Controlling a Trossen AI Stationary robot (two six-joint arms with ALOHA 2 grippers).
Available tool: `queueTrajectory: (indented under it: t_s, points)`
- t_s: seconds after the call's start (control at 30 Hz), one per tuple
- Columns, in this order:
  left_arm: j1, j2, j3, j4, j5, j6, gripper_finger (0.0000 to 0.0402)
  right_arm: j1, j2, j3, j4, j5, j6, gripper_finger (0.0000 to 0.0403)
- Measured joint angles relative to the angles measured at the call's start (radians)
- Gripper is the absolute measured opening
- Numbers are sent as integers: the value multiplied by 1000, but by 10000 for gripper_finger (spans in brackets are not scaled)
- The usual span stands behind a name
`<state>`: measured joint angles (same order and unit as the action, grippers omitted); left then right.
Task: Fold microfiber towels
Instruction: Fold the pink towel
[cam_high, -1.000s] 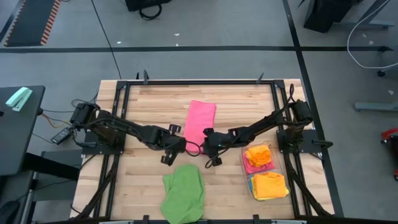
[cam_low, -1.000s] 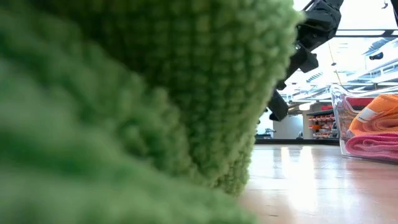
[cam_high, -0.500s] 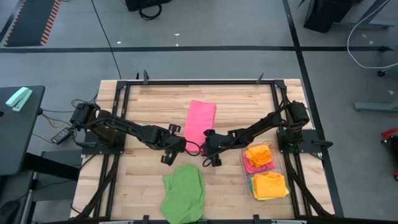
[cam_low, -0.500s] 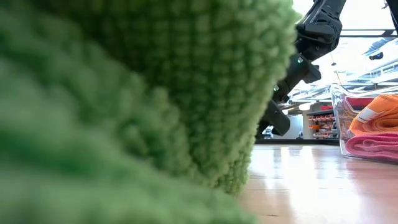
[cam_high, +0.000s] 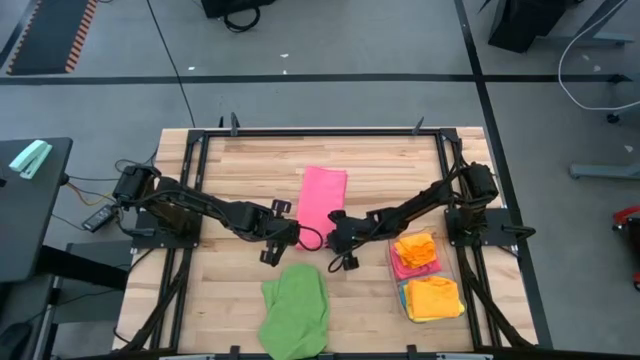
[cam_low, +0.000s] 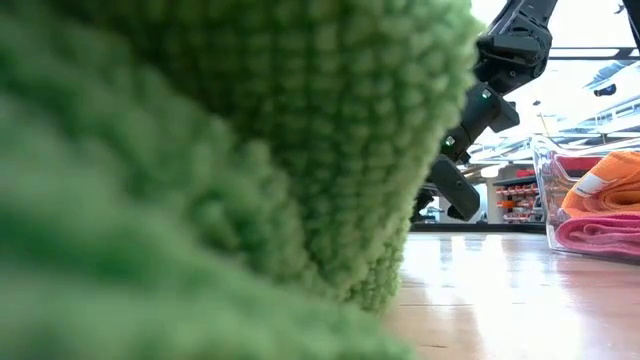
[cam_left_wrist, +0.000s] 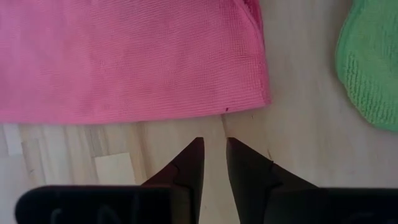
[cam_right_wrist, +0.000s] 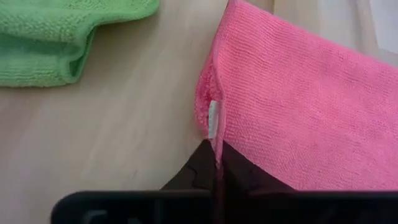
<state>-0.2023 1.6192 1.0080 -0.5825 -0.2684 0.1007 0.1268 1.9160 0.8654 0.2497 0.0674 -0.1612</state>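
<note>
green microfiber towel (cam_high: 296, 310) lies crumpled at the near table edge, filling the low view. just beyond it, right gripper (cam_right_wrist: 217, 163) has fingers pressed together, pinching the near corner of the folded pink towel (cam_high: 322, 198) mid-table. left gripper (cam_left_wrist: 213, 160) w/ a narrow gap btwn fingers, holding nothing, just short of that towel's edge.

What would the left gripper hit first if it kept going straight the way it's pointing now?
Most likely the near edge of the pink towel. The left gripper points at it, fingers slightly apart, with only bare wooden table between. Its height above the table is unclear.
</note>
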Motion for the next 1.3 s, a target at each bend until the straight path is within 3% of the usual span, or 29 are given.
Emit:
queueTrajectory:
  t_s: [0.4,0.87,1.1,1.3]
  points:
    - [-33,-6,1,7,1,-10,66,60,-14,52,-68,-203,1,5]
    - [-30,-47,2,-9,-30,-10,56,54,-215,81,-264,-15,5,3]
    - [-30,-83,3,-19,-61,-2,48,-35,-249,81,-318,-9,-21,3]
    - [-30,-84,3,-13,-61,16,50,-146,-249,81,-304,-78,-60,3]
